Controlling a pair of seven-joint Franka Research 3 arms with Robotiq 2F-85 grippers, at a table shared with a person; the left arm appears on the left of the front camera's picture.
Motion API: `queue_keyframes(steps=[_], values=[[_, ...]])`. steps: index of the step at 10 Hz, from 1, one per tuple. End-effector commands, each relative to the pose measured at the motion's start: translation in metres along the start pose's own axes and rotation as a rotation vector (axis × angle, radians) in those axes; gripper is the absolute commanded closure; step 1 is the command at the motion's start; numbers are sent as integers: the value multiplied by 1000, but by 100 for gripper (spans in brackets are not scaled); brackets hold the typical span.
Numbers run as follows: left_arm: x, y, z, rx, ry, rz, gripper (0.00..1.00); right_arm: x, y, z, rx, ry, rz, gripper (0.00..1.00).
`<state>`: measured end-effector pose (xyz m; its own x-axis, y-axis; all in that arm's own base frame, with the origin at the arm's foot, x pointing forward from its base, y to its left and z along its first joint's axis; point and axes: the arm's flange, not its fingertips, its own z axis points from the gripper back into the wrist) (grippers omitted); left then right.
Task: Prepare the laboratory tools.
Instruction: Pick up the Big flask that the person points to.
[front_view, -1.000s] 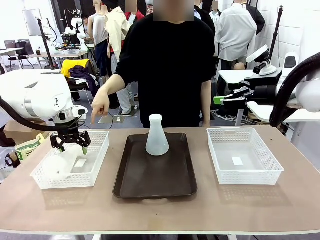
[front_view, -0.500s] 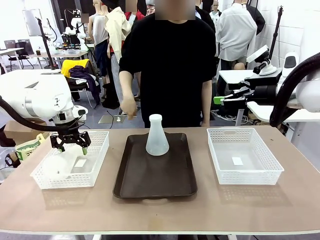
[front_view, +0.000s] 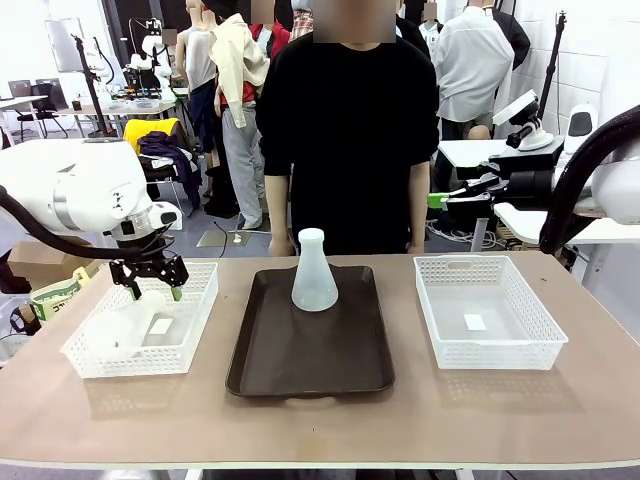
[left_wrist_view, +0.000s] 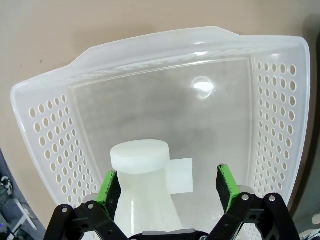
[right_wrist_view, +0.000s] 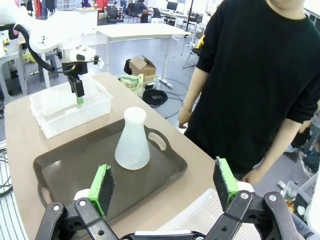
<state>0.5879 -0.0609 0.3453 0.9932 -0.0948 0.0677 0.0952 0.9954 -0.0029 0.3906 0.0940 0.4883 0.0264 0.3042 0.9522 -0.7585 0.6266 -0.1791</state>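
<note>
One frosted white flask (front_view: 314, 272) stands upright at the far end of the dark brown tray (front_view: 310, 365); in the right wrist view this flask (right_wrist_view: 132, 142) is ahead of my open right gripper (right_wrist_view: 164, 182). A second flask (left_wrist_view: 140, 159) lies on its side in the left white basket (front_view: 195, 300). My left gripper (left_wrist_view: 167, 182) hangs open just above it, with the flask's mouth between the green pads (left_wrist_view: 109, 187) and closer to one of them. In the front view my left gripper (front_view: 150, 287) is over the basket's far half. My right gripper (front_view: 440, 198) is raised at the back right.
A second white mesh basket (front_view: 487, 345) sits right of the tray, holding only a small label. A person in black stands at the far edge with hands (front_view: 281, 246) down by the table. Bare tabletop runs along the near edge.
The person's hand, which pointed at the left basket a second ago, has drawn back to their side. My left gripper has shifted slightly right over the basket.
</note>
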Motion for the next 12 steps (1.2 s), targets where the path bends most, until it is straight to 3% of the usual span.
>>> queue_keyframes(steps=[1, 6, 12], values=[[-5, 6, -3, 19, 24, -76, 0, -2, 1, 0, 7, -5, -13, 0], [2, 18, -5, -18, -18, -189, 0, -2, 1, 0, 7, -5, -13, 0], [12, 29, -21, -65, -54, -191, 0, -2, 1, 0, 7, -5, -13, 0]])
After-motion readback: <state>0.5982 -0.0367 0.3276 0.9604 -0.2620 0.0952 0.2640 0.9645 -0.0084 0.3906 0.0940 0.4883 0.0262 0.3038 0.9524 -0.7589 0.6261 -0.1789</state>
